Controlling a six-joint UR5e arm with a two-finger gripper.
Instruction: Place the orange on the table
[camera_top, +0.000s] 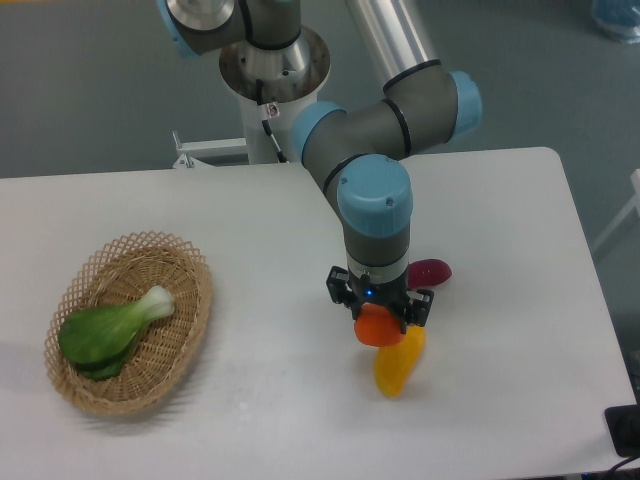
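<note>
**One orange held in the gripper, low over the right half of the table**

The two black fingers (421, 304) of the gripper (380, 308) point straight down and are closed around a single round, glossy orange (376, 328), one finger on each side of it. The orange sits low over the white table (250, 250), right of centre; whether its underside touches the surface cannot be told from this view.

Just below and to the right of the orange in the picture lies one yellow, elongated, smooth-skinned fruit or vegetable (398, 368). It rests on the table, and its upper end is overlapped by the orange. Behind the gripper, partly hidden by the wrist, lies one dark purple, oval vegetable (432, 271), also on the table.

Above the fingers rises the one grey arm with light blue joint caps (375, 200), bending back to its base at the far edge of the table.

Well apart, on the left side of the table, stands one oval basket of woven pale wicker (190, 320). It holds one head of green bok choy with a whitish stem (110, 328), lying across the basket's floor
</note>
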